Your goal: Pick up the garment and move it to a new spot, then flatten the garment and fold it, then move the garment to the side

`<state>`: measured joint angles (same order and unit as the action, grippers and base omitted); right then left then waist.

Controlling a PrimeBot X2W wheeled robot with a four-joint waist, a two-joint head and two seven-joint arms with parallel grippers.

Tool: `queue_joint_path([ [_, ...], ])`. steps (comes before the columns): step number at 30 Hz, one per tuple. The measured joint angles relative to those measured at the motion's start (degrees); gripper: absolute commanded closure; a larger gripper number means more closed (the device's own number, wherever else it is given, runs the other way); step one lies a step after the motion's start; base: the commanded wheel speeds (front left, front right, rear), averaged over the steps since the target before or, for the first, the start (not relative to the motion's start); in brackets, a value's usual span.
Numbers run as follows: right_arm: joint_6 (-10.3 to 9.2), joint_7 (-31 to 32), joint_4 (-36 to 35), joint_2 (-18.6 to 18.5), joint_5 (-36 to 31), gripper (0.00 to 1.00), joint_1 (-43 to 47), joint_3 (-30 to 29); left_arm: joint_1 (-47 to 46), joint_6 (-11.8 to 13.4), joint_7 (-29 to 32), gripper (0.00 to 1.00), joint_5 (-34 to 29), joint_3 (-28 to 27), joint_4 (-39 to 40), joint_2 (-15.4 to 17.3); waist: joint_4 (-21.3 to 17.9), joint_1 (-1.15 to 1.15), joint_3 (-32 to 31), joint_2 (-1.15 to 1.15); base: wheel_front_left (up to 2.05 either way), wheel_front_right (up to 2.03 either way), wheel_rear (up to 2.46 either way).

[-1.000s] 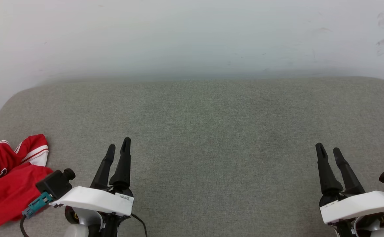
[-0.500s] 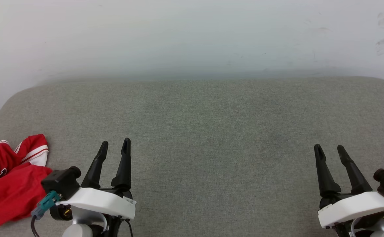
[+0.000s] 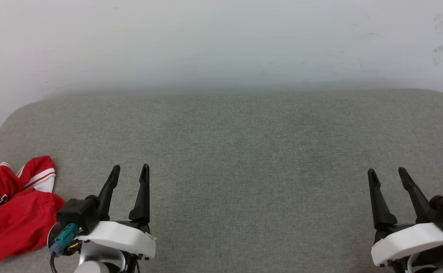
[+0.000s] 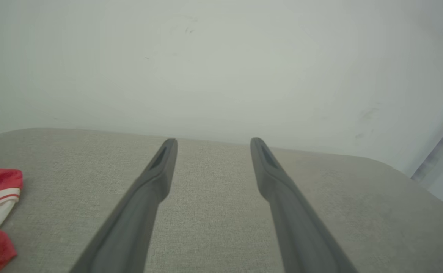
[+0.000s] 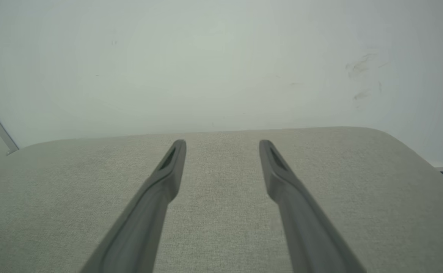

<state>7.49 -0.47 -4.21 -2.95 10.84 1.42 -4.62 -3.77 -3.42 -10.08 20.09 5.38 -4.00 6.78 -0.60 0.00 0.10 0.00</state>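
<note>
Head view: the garment [image 3: 13, 220] lies crumpled at the near left corner of the tabletop [image 3: 244, 144]. It is a red heap with a white-and-red striped band turned up along its top, and a bit of black, white-outlined lettering sits at its left, cut off by the frame edge. Nothing holds it.

Just to its right is the left gripper [image 3: 130, 168]. The black camera block and teal connector [image 3: 66, 236] on that wrist sit right beside the red cloth, though whether they touch it I cannot tell. The two dark fingers [image 3: 142, 193] point away from the robot and stand clearly apart, with bare grey fabric between them. In the left wrist view the striped trim shows at the left edge, well off to the side of the spread fingers.

The right gripper [image 3: 387, 171] is far across the tabletop at the lower right, well apart from the garment. Its fingers are spread just as wide and hold nothing. The right wrist view catches only a sliver of red at its left edge.

The tabletop is covered in grey woven fabric and has rounded far corners – its broad middle lies between the two grippers. Behind it rises a pale wall [image 3: 221, 41] with a few faint scuff marks at the upper right
</note>
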Motion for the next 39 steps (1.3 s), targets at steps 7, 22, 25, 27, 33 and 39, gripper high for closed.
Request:
queue_joint_path([
  [7, 0.01, 0.2, -1.2, 0.0, -3.0, 0.00, 0.3, -0.1, 0.2, 0.7, -0.8, 0.00, -2.6, 0.3, -1.2, 0.2, 0.0, 0.00, -0.2, 0.00, 0.00, 0.00, 0.00],
  [22, 0.01, -0.8, -1.9, 0.0, -6.5, 0.00, 1.0, 0.0, 0.1, 0.9, -2.7, 0.00, -7.7, 0.3, -3.0, -0.5, -0.2, 0.00, -0.1, 0.00, 0.00, 0.00, 0.00],
  [25, 0.01, -1.0, -1.9, 0.0, -6.9, 0.00, 1.0, -0.1, 0.1, 0.9, -3.0, 0.00, -8.9, 0.2, -3.0, -0.6, -0.1, 0.00, 0.0, 0.00, 0.00, 0.00, 0.00],
  [27, 0.01, -1.3, -1.8, 0.0, -7.0, 0.00, 1.0, -0.2, 0.0, 0.8, -3.3, 0.00, -9.6, 0.1, -3.0, -0.8, 0.0, 0.00, 0.0, 0.00, 0.00, 0.00, 0.00],
  [33, 0.01, -2.1, -1.8, 0.0, -8.0, 0.00, 0.9, -0.5, -0.1, 0.4, -3.9, 0.00, -11.2, -0.3, -3.3, -1.4, 0.6, 0.00, 0.2, 0.00, 0.00, 0.00, 0.00],
  [39, 0.01, -3.0, -2.0, 0.0, -9.3, 0.00, 0.9, -0.9, -0.8, 0.1, -4.5, 0.00, -12.3, -1.1, -4.1, -2.1, 2.3, 0.00, 0.6, 0.00, 0.00, 0.00, 0.00],
])
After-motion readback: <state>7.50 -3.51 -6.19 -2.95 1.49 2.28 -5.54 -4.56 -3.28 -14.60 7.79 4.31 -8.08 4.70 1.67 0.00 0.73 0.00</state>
